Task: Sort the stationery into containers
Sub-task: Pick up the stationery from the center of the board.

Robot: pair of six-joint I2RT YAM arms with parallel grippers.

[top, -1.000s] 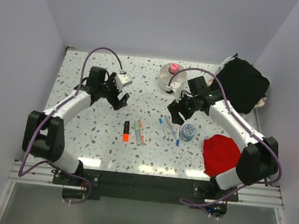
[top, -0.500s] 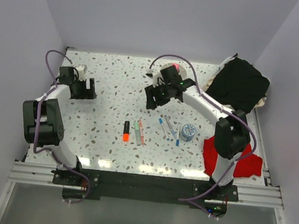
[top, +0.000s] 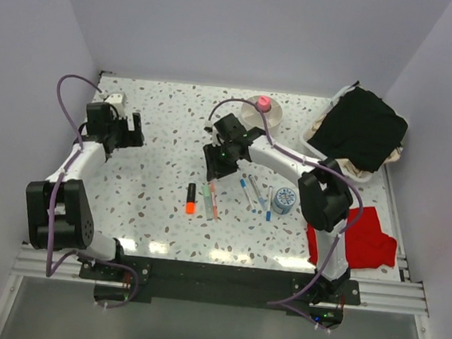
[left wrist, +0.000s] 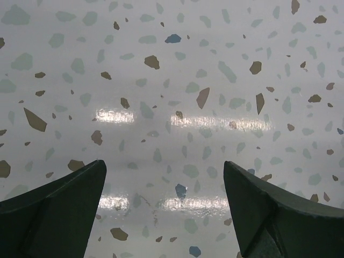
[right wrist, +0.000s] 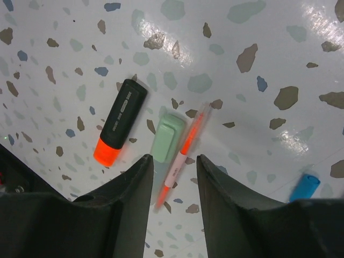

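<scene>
Left gripper (left wrist: 164,164), jaws wide apart over the worktop (left wrist: 172,80); right gripper (right wrist: 174,157), jaws narrowly apart, above the thin pink pen (right wrist: 189,141).

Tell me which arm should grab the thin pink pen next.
Right. The right gripper hangs over the pink pen, which shows between its open jaws. The left gripper sits far off at the left side, with only bare table beneath it.

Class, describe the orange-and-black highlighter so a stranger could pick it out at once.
On the speckled table, left of centre, three items lie side by side. The highlighter is the leftmost: stubby, black with an orange tip, next to a green pen and a pink pen.
</scene>
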